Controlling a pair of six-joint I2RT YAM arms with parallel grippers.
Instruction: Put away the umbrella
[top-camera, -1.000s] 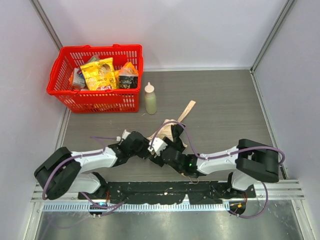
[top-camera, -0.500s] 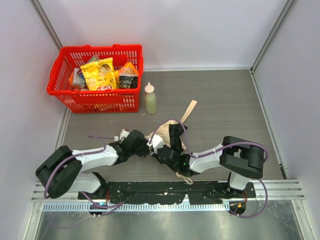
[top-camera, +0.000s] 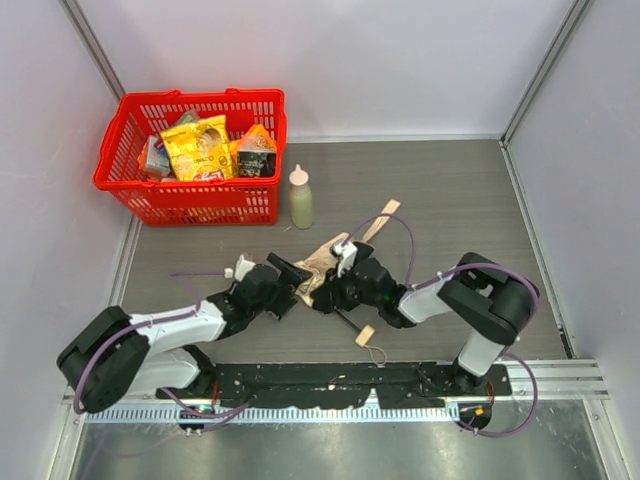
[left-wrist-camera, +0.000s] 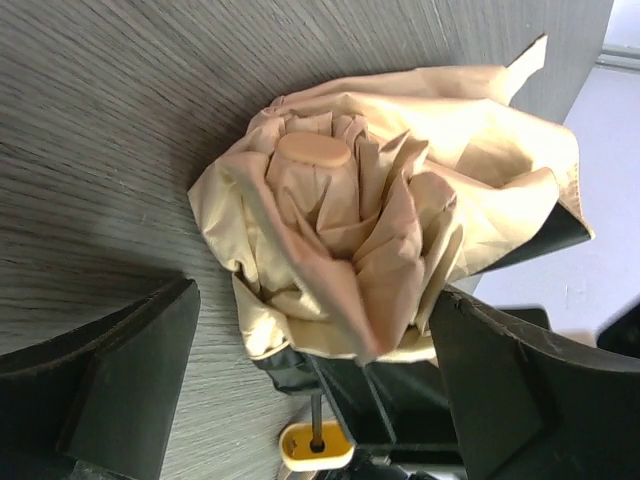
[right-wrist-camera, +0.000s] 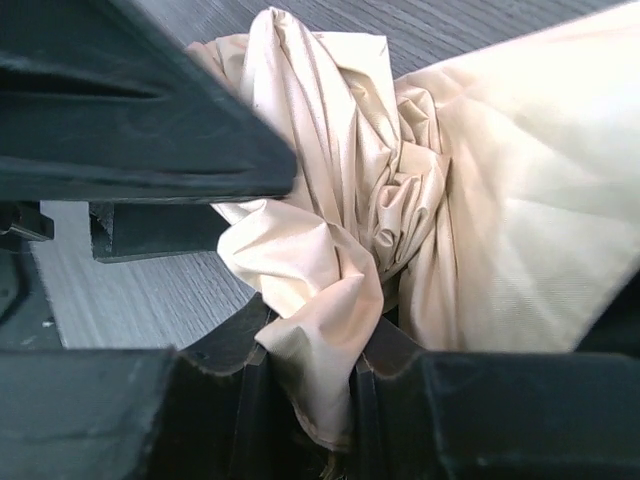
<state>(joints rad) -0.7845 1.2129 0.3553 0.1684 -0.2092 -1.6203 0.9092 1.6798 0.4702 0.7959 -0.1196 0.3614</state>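
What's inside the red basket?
The red basket holds a yellow snack bag, an orange and black packet beside it, and another packet at the left. Whatever lies under them is covered, so I can't tell.

We see the beige fabric compact umbrella (top-camera: 322, 262) lying collapsed on the grey worktop (top-camera: 450, 200). Its canopy is bunched in loose, crumpled folds, its thin black shaft (top-camera: 348, 322) and pale knob handle (top-camera: 365, 336) point nearward, and its strap (top-camera: 380, 218) trails away.
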